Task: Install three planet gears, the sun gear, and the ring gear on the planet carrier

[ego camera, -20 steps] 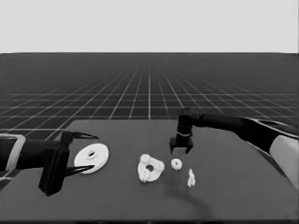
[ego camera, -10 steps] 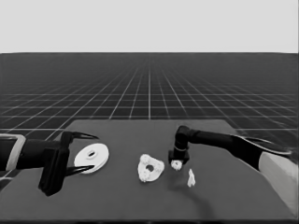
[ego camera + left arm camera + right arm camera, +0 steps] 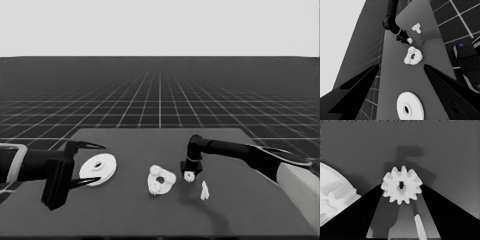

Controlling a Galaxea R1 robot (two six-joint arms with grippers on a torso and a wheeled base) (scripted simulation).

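Right of the tabletop's [image 3: 125, 210] middle, the right tool [image 3: 190, 173] points down from its black arm, and a small toothed gear [image 3: 189, 176] sits between its fingertips. Seen from the right wrist camera, that gear [image 3: 401, 185] lies square between the two dark fingers [image 3: 357, 215], each touching its toothed rim, so the right tool is closed on the gear. Whether the gear rests on the tabletop or hangs just above it cannot be told.

Just beside it, toward the middle, lies the smaller round part [image 3: 161, 180], carrying toothed gears around its dark centre hole; the left wrist camera shows three gears on it [image 3: 413, 56], while the centre hole is not filled. An edge of this part also shows in the right wrist view [image 3: 335, 192], close to the held gear but apart from it.

Nearer the front edge, to the right of the held gear, a thin white piece [image 3: 204, 190] stands alone on the tabletop.

Over at the left end, the larger round part [image 3: 98, 168] lies flat. The left tool [image 3: 82, 164] waits there at the end of its arm, fingers spread wide to either side of that disc, not gripping it.
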